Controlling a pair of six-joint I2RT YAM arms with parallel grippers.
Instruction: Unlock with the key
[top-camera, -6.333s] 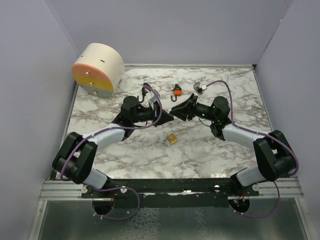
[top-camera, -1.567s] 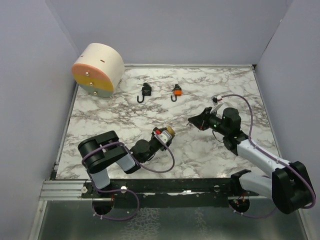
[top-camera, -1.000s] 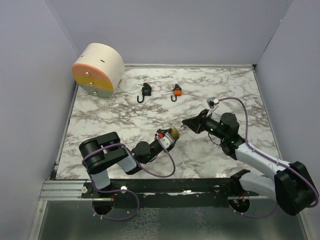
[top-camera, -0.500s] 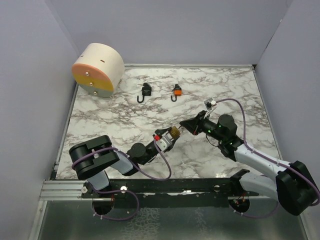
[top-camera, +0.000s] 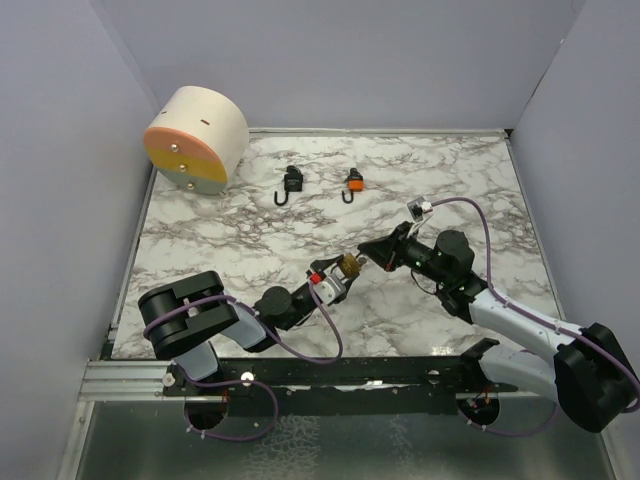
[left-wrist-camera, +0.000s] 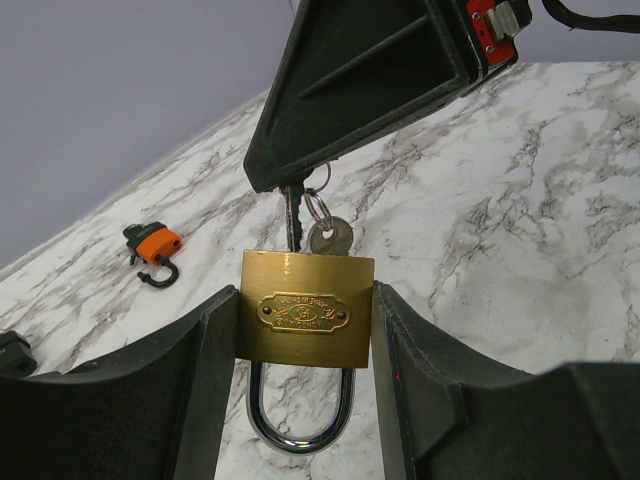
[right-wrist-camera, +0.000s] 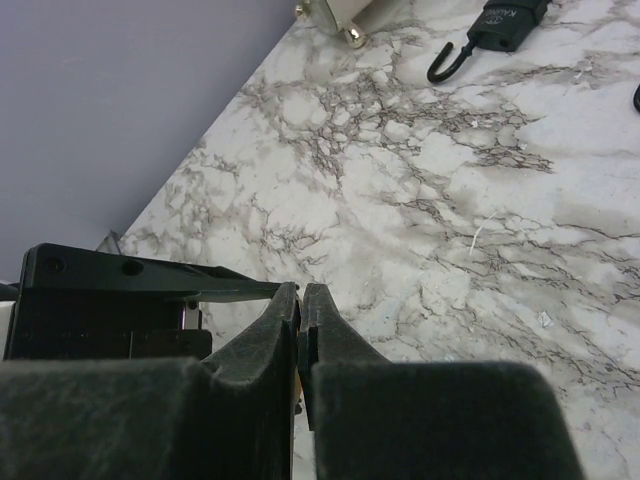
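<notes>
Padlock (left-wrist-camera: 305, 312) is sitting pinched in left claw (top-camera: 334, 281), shackle inward, so right claw (right-wrist-camera: 302, 305), pinching key (left-wrist-camera: 291, 216), is meeting its base squarely.

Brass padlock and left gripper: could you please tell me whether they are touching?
Touching. The left wrist view shows the brass padlock clamped between the left gripper's jaws, both flush against its sides.

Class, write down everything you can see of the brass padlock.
The brass padlock is a golden rectangular body with an oval stamped plate and a shiny steel shackle, apparently closed. It is held off the table, shackle inward, clamped at its sides by the left gripper. A key held by the right gripper meets its base.
</notes>
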